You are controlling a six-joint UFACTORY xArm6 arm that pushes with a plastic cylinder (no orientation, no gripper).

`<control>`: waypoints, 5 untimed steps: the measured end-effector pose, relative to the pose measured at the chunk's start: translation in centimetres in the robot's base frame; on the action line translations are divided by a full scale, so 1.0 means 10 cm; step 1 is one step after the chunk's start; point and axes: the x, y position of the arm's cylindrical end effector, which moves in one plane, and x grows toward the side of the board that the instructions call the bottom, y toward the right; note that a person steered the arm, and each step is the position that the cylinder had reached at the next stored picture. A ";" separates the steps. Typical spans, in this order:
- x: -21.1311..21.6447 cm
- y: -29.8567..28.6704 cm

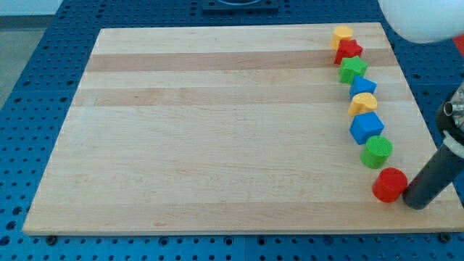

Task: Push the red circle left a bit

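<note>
Dark rod, entering from the view's right edge, upper part cut off by the frame; my tip (417, 201) sits at the near right of the board, just right of the red circle (389, 184), seemingly touching its right side, though actual contact cannot be confirmed; the arm ends in this rod alone, with no jaws to spread or press together; a metallic fitting above the rod is only partly visible at the right edge; a white rounded object (424, 18) at the far right corner is cut off by the frame, identity unclear

Blocks, eight, in a curving line down the right side of the board, far to near: yellow block (342, 34), shape hard to make out; red star (349, 50) touching it; green star (354, 69); blue block (363, 87), outline unclear; yellow block, nearer one (363, 104); blue cube (367, 127); green circle (377, 152); red circle last, nearest, close to the board's near right corner; neighbours touch or stand just beside one another

Surface: pale wooden board (217, 130) with lengthwise grain bands; it lies on a blue perforated table (43, 43); a grey base at the far edge is cut off
</note>
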 end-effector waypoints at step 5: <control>-0.02 0.04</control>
